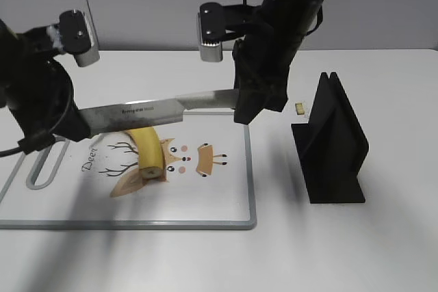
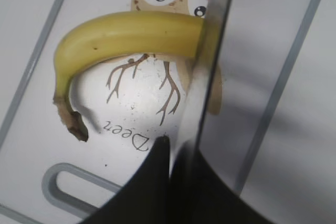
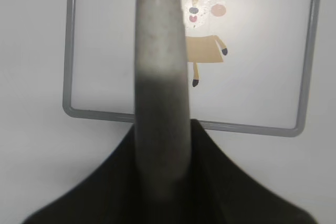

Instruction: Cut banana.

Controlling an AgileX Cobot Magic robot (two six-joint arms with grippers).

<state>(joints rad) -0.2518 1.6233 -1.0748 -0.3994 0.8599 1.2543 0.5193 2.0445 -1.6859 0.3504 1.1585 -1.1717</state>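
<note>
The yellow banana lies on the white deer-print cutting board, blunt cut end toward the front. In the left wrist view the banana curves with its dark stem at lower left. A long knife hangs level just above the banana. My right gripper is shut on the knife's handle end. My left gripper is closed at the blade's tip end, and the blade runs out from its fingers across the banana's right part.
A black knife stand stands on the table right of the board. A small tan piece lies behind it. The board has a grey rim and a handle slot at its left end.
</note>
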